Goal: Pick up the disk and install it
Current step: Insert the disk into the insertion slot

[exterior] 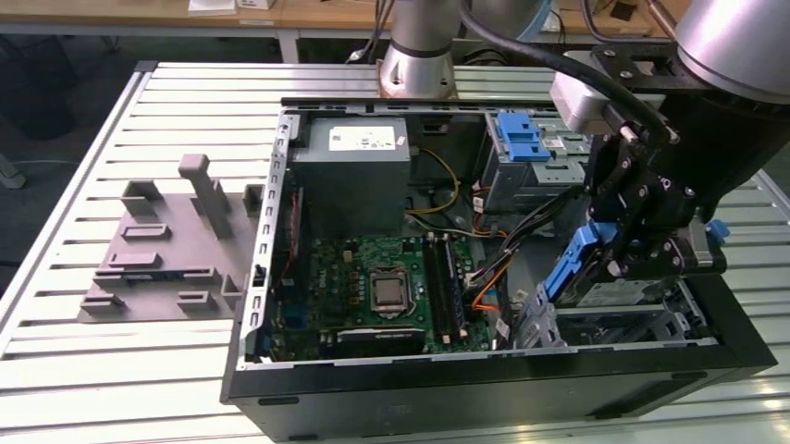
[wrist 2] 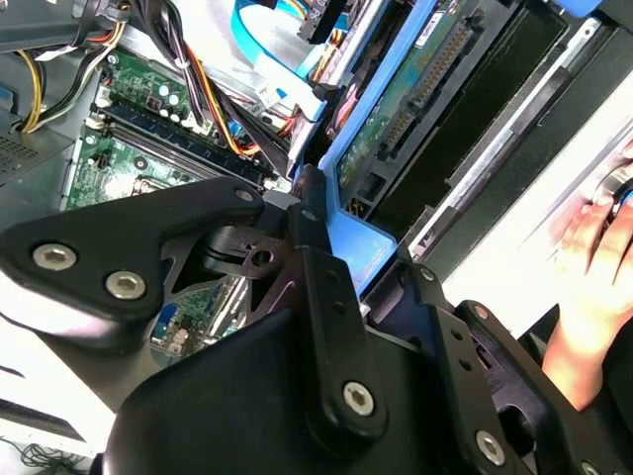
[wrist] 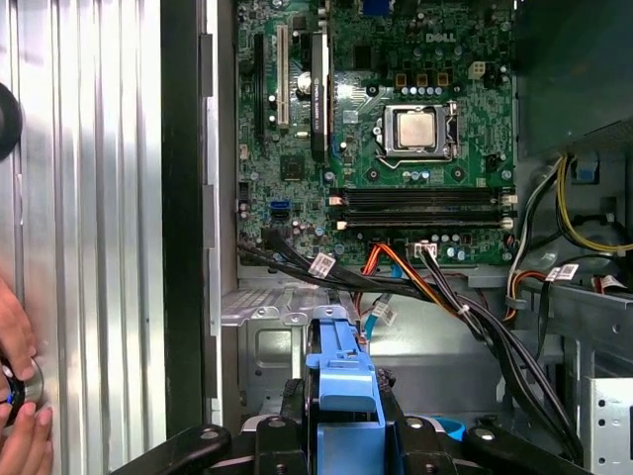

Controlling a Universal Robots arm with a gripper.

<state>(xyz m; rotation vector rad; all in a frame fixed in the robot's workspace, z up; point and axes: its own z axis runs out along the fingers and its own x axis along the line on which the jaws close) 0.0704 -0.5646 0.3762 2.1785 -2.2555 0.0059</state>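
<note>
One gripper (exterior: 635,264) is seen in the exterior view, closed narrowly on the disk (exterior: 613,294), which is held by its blue carrier frame just above the metal drive cage (exterior: 642,319) at the exterior view's right end of the one open computer case (exterior: 494,388); whether disk and cage touch cannot be told. A second blue carrier (exterior: 524,139) is seated in a bay further back. One green motherboard (exterior: 376,287), one grey power-supply box (exterior: 358,171) bearing a white sticker, and one grey moulded fixture (exterior: 166,245) on the slatted table (exterior: 74,370) are counted there. In the first wrist view the carrier's blue end is clamped between two black fingers (wrist: 293,401). In the second wrist view the disk's circuit-board underside (wrist 2: 396,109) is shown. A person's hand (wrist 2: 593,257) is caught in both wrist views (wrist: 22,435).
</note>
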